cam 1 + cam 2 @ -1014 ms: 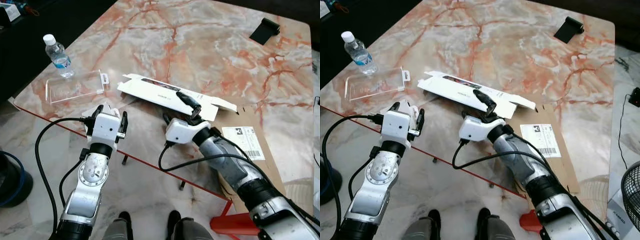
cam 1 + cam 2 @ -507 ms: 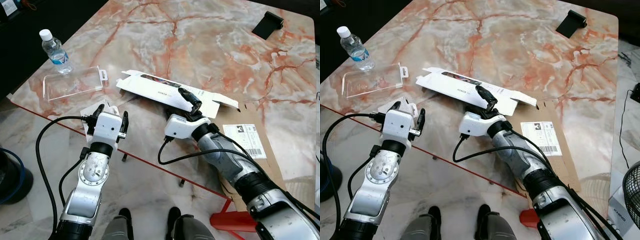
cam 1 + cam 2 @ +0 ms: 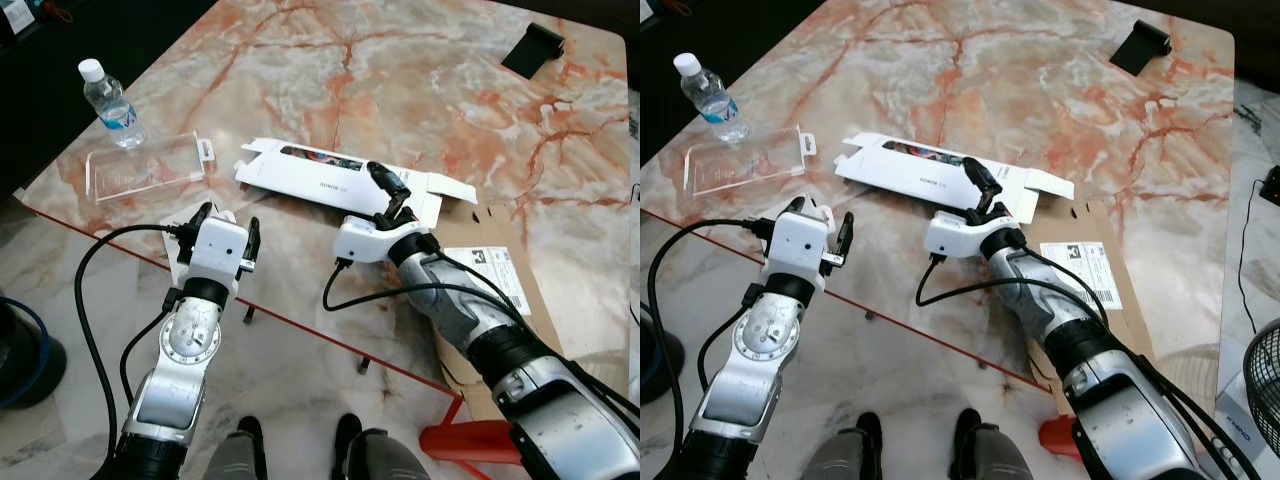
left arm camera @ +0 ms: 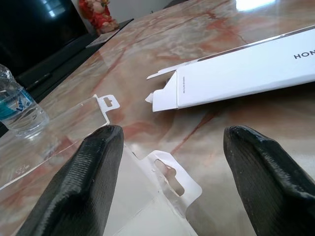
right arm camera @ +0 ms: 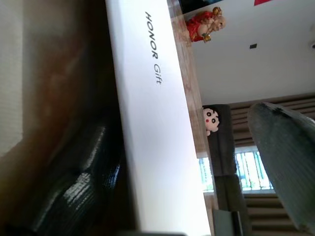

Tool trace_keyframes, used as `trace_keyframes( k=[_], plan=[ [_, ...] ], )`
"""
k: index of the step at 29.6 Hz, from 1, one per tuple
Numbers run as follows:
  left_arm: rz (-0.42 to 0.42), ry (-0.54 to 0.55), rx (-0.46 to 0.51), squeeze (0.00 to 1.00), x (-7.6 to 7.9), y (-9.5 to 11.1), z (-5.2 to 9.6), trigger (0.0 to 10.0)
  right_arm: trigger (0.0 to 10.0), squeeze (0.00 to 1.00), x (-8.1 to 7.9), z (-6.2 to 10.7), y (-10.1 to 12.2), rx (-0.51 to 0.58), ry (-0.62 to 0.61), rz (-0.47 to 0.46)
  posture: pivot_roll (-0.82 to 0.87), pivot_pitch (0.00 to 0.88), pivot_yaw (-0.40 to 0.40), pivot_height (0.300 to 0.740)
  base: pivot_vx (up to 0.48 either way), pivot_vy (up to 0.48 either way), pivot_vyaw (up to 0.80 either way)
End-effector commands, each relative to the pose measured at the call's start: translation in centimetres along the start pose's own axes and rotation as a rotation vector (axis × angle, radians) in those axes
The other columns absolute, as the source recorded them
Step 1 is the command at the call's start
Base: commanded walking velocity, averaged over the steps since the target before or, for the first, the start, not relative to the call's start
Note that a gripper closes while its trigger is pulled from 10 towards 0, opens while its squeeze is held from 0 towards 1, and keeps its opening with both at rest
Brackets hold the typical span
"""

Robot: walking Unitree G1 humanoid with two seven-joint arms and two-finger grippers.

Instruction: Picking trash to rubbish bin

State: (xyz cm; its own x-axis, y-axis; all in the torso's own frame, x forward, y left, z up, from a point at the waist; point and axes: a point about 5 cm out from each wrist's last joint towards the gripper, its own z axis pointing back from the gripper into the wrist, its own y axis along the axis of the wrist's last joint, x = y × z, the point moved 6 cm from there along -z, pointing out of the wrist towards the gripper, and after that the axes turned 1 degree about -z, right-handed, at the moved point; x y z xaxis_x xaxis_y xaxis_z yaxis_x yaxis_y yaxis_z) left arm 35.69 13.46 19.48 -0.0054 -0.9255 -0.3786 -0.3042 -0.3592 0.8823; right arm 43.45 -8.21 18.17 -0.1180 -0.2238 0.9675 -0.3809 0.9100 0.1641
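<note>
Nearest, the left gripper (image 3: 222,221) is held open over a clear plastic insert (image 4: 162,183), just short of the white carton (image 3: 310,178). The right gripper (image 3: 392,196) is set astride the carton's near edge, one finger above, one below, not yet closed, evidently for lifting. The water bottle (image 3: 110,102) is left standing beyond the carton.

Left gripper (image 4: 167,162) agape; right gripper (image 3: 392,198) agape

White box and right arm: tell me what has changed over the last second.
The right end effector has pushed forward along the white box, from its near edge to over its right part, one finger above it and one below, not yet closed. The box has swung slightly flatter on the marble table. The left end effector stays open over the clear plastic packaging; the water bottle is unmoved.
</note>
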Motion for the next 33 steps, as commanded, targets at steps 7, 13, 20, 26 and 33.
trace_keyframes(
  k=[7,13,20,26,33],
  plan=[
    [-0.026,-0.033,0.014,0.0,0.47,0.53,-0.16,10.0,0.0,0.0,-0.68,-0.04,0.04,-0.002,0.02,0.035,0.13,0.291,-0.031,0.74,0.0,0.0,0.0],
    [-0.027,-0.039,0.013,0.0,0.64,0.45,-0.18,10.0,0.0,0.0,-0.75,0.0,0.08,-0.003,0.018,0.032,0.13,0.285,-0.031,0.74,0.0,0.0,0.0],
    [-0.023,-0.043,0.008,0.0,0.85,0.28,-0.12,10.0,0.0,0.0,-0.87,0.14,0.33,0.006,0.015,0.02,0.13,0.286,-0.03,0.74,0.0,0.0,0.0],
    [-0.023,-0.041,0.006,0.0,0.85,0.2,-0.02,10.0,0.0,0.0,-0.84,0.09,0.46,0.01,0.012,0.018,0.13,0.286,-0.032,0.74,0.0,0.0,0.0],
    [-0.021,-0.041,0.002,0.0,0.89,0.04,0.01,10.0,0.0,0.0,-0.81,-0.01,0.65,0.013,0.008,0.015,0.13,0.283,-0.029,0.74,0.0,0.0,0.0]
  ],
)
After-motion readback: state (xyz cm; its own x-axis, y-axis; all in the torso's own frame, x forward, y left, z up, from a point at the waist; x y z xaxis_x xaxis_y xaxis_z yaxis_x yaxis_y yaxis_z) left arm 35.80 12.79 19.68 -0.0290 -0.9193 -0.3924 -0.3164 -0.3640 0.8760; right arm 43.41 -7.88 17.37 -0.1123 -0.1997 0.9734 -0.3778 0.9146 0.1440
